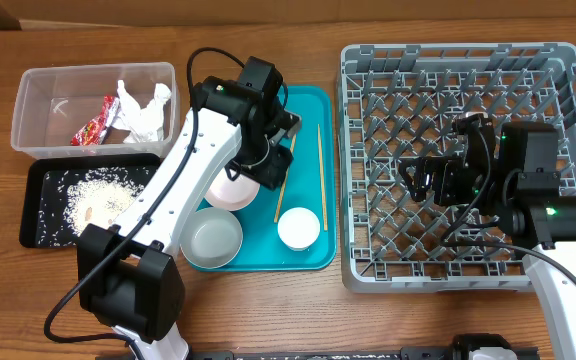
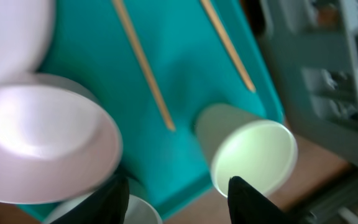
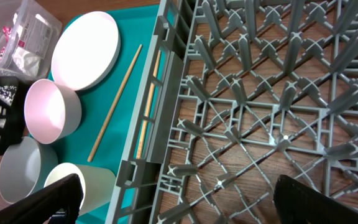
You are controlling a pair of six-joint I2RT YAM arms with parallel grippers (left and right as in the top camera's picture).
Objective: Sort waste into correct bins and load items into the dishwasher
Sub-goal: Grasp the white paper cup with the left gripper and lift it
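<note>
Left claw (image 2: 176, 202) over teal tray (image 2: 185, 93), wooden table (image 1: 268, 310)

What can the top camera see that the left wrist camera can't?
Only overhead: the clear tub holding napkins and a red wrapper, the black tray of rice scraps, and the open right gripper over the dish rack. Only the left wrist: the dark tips of the left gripper, apart. Both: the teal tray, two chopsticks, the small white cup, a white bowl, the rack.

I see my left pincer (image 1: 260, 165) over the teal tray (image 1: 308, 105), above a white bowl (image 1: 230, 193); a grey bowl (image 1: 211, 238), a cup (image 1: 298, 228) and two chopsticks (image 1: 321, 175) lie there. My right pincer (image 1: 414, 177) hangs over the grey rack (image 1: 558, 60).
</note>
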